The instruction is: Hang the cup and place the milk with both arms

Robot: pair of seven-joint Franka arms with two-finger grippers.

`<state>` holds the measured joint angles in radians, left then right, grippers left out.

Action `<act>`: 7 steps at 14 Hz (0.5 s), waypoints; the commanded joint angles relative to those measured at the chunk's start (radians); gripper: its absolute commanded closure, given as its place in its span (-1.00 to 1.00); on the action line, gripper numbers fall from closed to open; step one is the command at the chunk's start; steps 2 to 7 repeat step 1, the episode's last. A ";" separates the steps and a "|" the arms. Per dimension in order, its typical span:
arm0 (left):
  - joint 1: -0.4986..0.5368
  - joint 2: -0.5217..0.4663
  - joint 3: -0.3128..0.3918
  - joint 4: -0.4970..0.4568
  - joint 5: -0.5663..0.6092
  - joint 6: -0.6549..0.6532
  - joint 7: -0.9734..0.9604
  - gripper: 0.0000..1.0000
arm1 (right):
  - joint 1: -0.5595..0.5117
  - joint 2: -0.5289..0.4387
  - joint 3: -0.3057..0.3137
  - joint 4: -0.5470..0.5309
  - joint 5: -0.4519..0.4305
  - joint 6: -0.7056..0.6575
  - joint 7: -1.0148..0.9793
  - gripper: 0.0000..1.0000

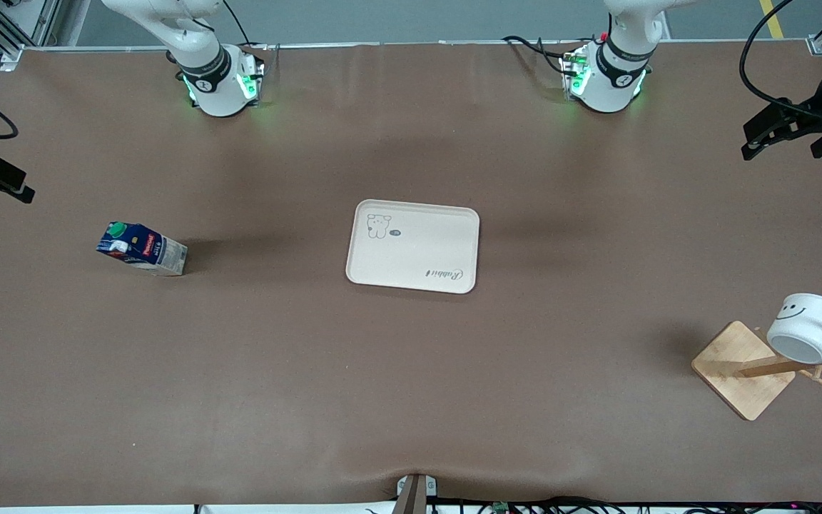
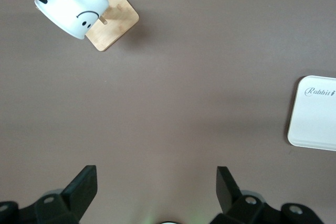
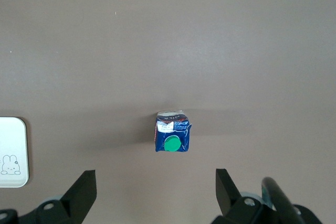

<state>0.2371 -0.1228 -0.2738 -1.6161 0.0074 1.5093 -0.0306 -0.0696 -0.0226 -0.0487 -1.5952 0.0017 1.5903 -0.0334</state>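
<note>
The white cup point(image 1: 807, 327) with the smiley face hangs by its black handle on a peg of a wooden rack point(image 1: 743, 369) near the left arm's end of the table. It also shows in the left wrist view point(image 2: 71, 4). The dark blue milk point(image 1: 141, 248) with a green cap stands on the table toward the right arm's end. It also shows in the right wrist view point(image 3: 173, 136). My left gripper point(image 1: 757, 139) point(image 2: 156, 187) is open and empty, up over bare table. My right gripper point(image 1: 15, 184) point(image 3: 156, 190) is open and empty, high over the table beside the milk.
A cream tray point(image 1: 413, 245) with a rabbit drawing lies flat at the table's middle, between the milk and the rack. Its edge shows in the left wrist view point(image 2: 315, 114) and the right wrist view point(image 3: 11, 153). The table is brown.
</note>
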 commanded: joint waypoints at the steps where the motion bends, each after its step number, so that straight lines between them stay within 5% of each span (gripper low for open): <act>1: 0.005 0.008 -0.022 0.028 0.023 -0.017 -0.005 -1.00 | 0.002 -0.019 0.001 -0.012 -0.016 0.005 -0.010 -1.00; 7: 0.005 0.008 -0.022 0.028 0.023 -0.017 -0.005 -1.00 | 0.002 -0.019 0.001 -0.012 -0.016 0.005 -0.010 -1.00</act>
